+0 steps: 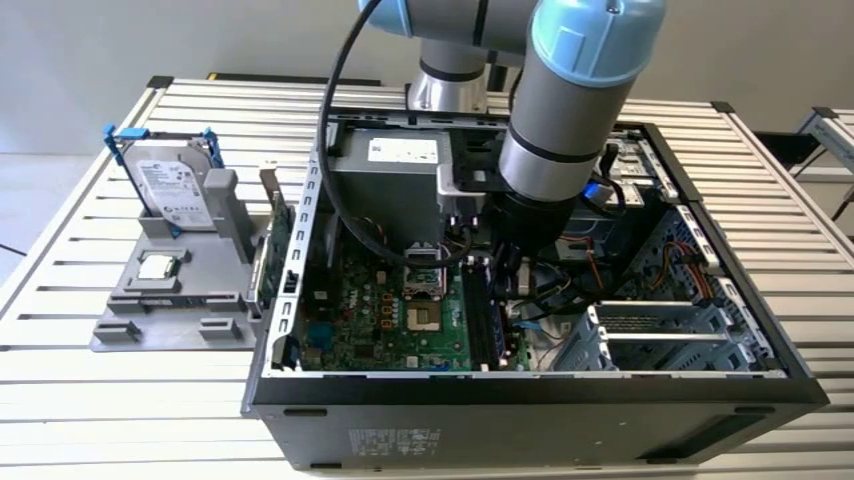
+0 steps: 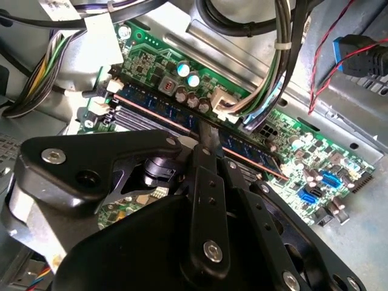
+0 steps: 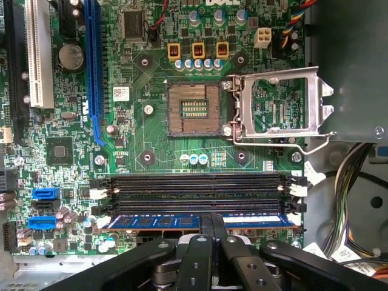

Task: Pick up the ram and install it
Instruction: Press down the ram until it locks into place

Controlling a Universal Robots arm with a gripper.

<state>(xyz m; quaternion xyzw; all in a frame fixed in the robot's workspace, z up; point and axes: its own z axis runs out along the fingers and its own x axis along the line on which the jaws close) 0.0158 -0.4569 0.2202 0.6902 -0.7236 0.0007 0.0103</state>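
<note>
slatted bench, open pc case (image 1: 287, 300): my gripper (image 3: 212, 225) pinches the ram (image 3: 151, 221) mid-edge at six o'clock below the socket; thin, stiff, fragile.

The pincer (image 3: 212, 233) is matt black plastic with bright metal screws; the ram (image 3: 182, 220) is a glossy blue board; the motherboard (image 3: 151, 139) is shiny green laminate; the case (image 1: 534, 400) is dull dark metal; the bench (image 1: 120, 400) is pale slatted metal.

The gripper (image 3: 212, 227) meets the ram (image 3: 163, 220) standing in the motherboard (image 3: 139, 139) slot.
</note>
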